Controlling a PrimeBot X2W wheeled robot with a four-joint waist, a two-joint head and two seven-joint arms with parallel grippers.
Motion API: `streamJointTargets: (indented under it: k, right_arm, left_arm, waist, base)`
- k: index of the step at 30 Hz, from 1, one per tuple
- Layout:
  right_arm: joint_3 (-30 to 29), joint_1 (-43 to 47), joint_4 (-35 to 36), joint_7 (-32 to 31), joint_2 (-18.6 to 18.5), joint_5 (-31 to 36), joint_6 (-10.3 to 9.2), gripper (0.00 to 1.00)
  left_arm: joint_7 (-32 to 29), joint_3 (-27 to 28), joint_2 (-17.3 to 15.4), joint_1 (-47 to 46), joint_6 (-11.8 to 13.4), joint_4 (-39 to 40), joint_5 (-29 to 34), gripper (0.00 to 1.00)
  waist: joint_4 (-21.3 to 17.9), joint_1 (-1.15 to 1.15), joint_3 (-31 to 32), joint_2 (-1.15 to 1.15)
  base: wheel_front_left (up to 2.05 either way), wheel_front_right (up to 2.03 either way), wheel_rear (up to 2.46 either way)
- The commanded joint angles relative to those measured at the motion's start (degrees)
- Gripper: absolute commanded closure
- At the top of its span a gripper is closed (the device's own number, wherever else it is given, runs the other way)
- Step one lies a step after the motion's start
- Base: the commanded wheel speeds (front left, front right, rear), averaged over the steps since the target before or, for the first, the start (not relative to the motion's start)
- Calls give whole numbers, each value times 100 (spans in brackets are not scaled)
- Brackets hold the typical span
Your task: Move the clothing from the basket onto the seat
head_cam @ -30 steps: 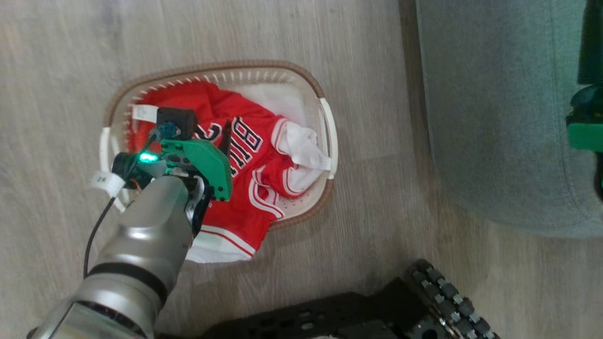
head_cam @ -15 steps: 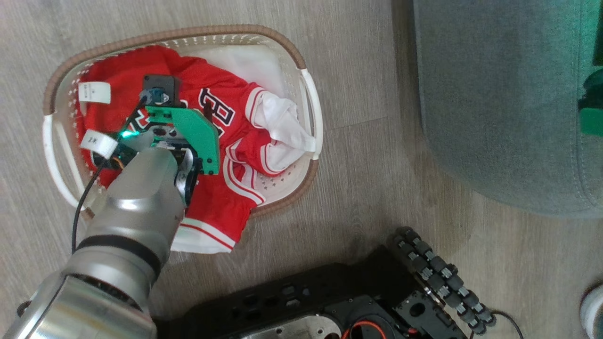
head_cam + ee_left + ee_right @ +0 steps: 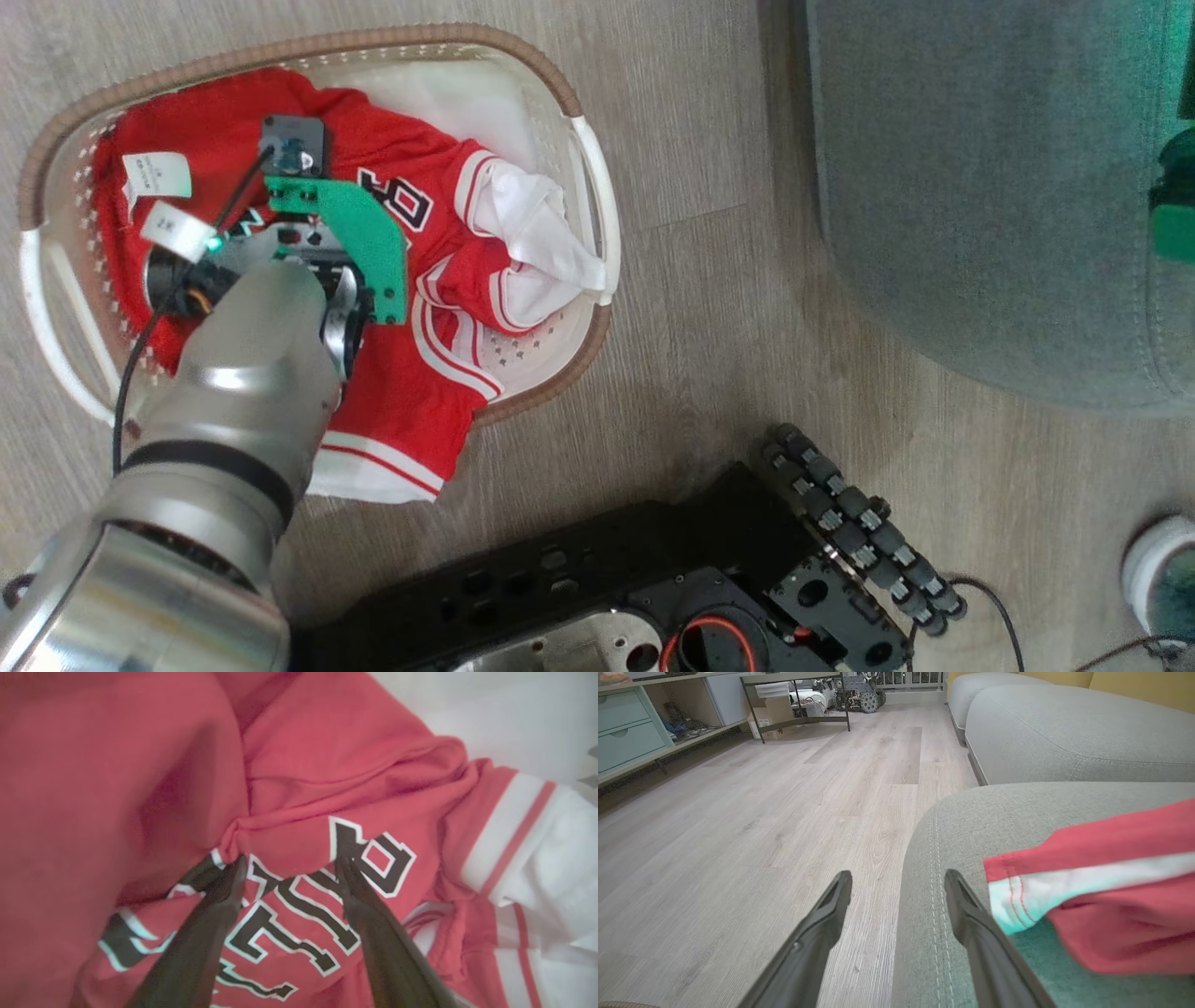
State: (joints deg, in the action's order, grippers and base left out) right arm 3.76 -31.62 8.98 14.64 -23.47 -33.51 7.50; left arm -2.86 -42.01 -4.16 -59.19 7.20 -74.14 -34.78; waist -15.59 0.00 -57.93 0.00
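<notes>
clothing (image 3: 411, 373): red cloth, matt, fine-knit, white trim, smooth printed black lettering | basket (image 3: 597, 187): white perforated plastic, slight sheen, brown woven-look rim | seat (image 3: 980, 187): grey-green woven fabric, matt, stitched seam | floor (image 3: 700, 140): pale wood-grain planks, matt | left forearm (image 3: 252, 364): silvery metal, glossy, smooth

I record a pale grey wood-look plank floor (image 3: 752, 812), evenly lit. At the far left stands a cabinet with teal drawers (image 3: 626, 728). Beyond it is a dark metal-framed table (image 3: 794, 678), with a cardboard box (image 3: 771, 716) beneath. At the right lies a further grey sofa section (image 3: 1064, 732), with a yellow surface (image 3: 1143, 686) behind it.
</notes>
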Motion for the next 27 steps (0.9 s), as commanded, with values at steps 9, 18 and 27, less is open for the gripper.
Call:
streamJointTargets:
  k: [9,18,27]
  right_arm:
    - [71,87,123,36,-26,-5,-1,0]
    - [135,131,-1,36,-6,45,-1,0]
    - [257,481,-232,36,-76,115,-1,0]
  left_arm:
    - [14,-10,-192,25,68,20,24,100]
    - [328,39,-83,328,-105,19,-145,100]
    - [1208,-16,113,978,-547,45,-347,100]
  waist:
    - [-54,0,-54,0]
    - [80,0,535,0]
    - [451,0,1952,0]
  base:
    - [0,0,0]
    - [0,0,0]
    - [0,0,0]
